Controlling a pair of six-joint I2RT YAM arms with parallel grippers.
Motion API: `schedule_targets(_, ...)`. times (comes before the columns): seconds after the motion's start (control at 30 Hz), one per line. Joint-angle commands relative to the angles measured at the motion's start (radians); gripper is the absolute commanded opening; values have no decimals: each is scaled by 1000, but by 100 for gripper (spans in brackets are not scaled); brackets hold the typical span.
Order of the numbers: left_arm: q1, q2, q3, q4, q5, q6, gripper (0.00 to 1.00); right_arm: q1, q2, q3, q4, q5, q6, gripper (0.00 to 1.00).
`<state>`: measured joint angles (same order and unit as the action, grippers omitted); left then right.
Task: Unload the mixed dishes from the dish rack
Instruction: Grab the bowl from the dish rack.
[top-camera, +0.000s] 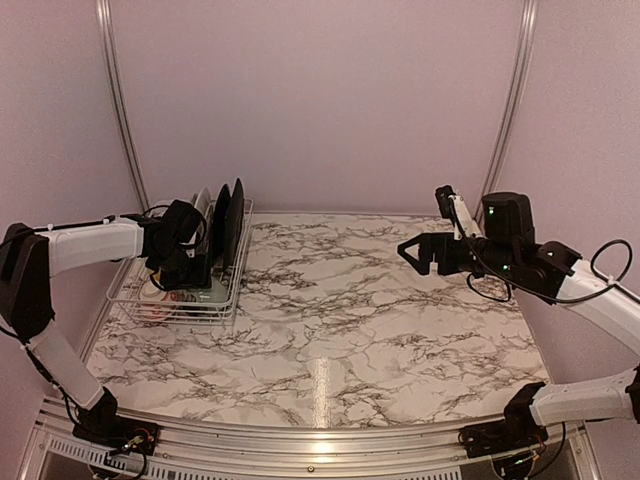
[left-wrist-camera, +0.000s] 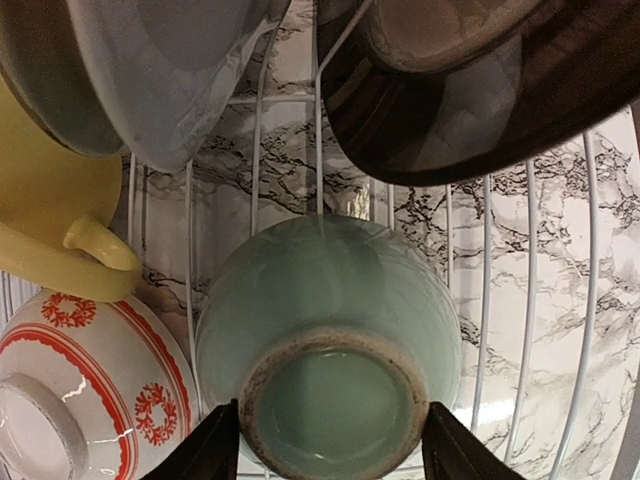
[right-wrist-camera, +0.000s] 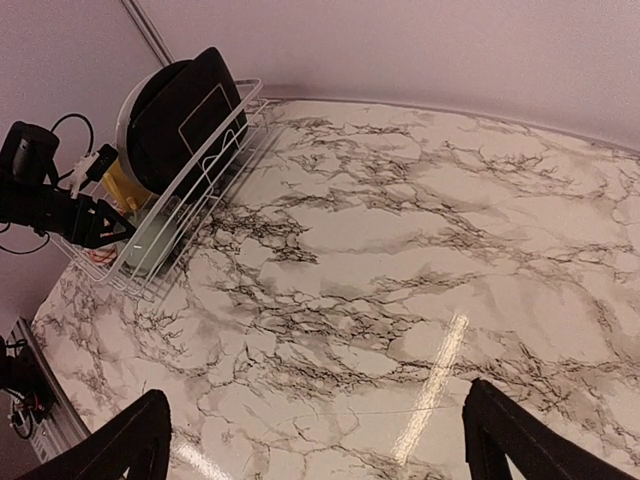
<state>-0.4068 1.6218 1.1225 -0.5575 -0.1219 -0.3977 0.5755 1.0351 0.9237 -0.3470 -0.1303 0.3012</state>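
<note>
within left gripper (left-wrist-camera: 330, 452), green bowl (left-wrist-camera: 330, 320)

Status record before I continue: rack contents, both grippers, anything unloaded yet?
rack: far-left part of table
in rack: green bowl, upside down; yellow mug; red-and-white bowl; black plates, upright in slots
left gripper: inside rack, fingers either side of green bowl's foot; grip not confirmed
right gripper: open, empty, above table's right side
unloaded: no dish seen outside rack
</note>
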Motion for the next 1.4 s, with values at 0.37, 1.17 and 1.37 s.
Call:
schedule_targets(0.37,-16,-24,3,-18,-33,1,43,10,19,-41,58,-14,22,98)
schedule_targets(1.17,-17,-214,15,-24,-16,-35,36,17,156,-63,168,-90,128,99)
schedule_targets(1.37,-16,-293,7,-16,-4,-47,36,32,285,-30,311,-197,215,99)
